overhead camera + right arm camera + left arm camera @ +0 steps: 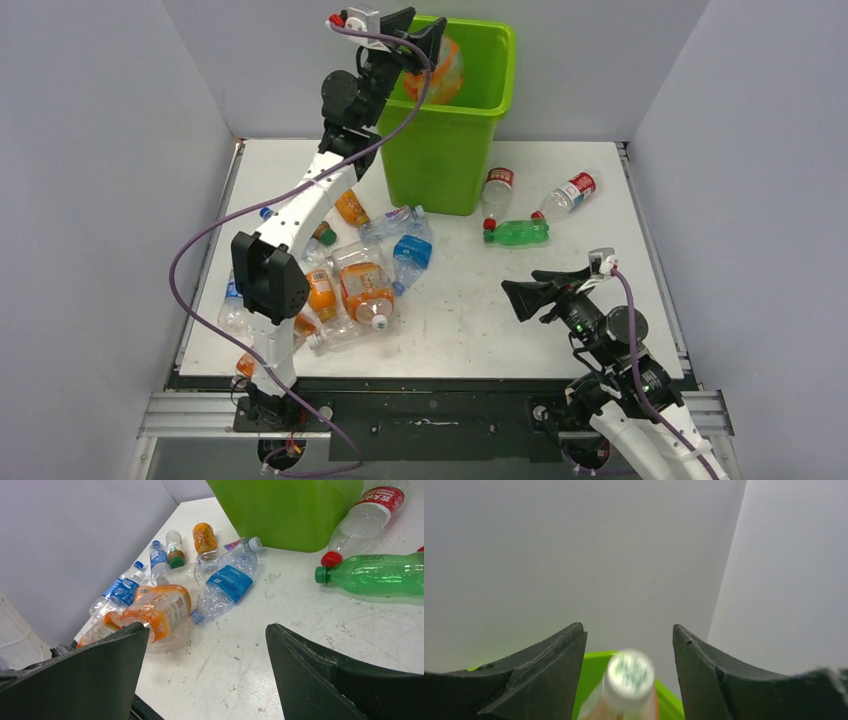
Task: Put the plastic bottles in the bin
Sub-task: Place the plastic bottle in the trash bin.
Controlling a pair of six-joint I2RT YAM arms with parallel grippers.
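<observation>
My left gripper [420,30] is held high over the near-left rim of the lime-green bin [450,150]. Its jaws are open [629,627]. A blurred orange bottle [447,68] with a white cap [630,675] hangs loose between the fingers, over the bin's mouth [591,670]. My right gripper [520,282] is open and empty [207,626], above bare table at the front right. A green bottle [520,232] [375,574] and two clear red-labelled bottles [497,188] [568,193] lie right of the bin. Several more bottles lie in a pile [365,285] [160,607] at the left.
The left arm's forearm [300,210] stretches over the pile of bottles. A crushed blue-labelled bottle [227,582] lies at the pile's right edge. Grey walls close in the table on three sides. The table's front edge [430,375] runs just before the arm bases.
</observation>
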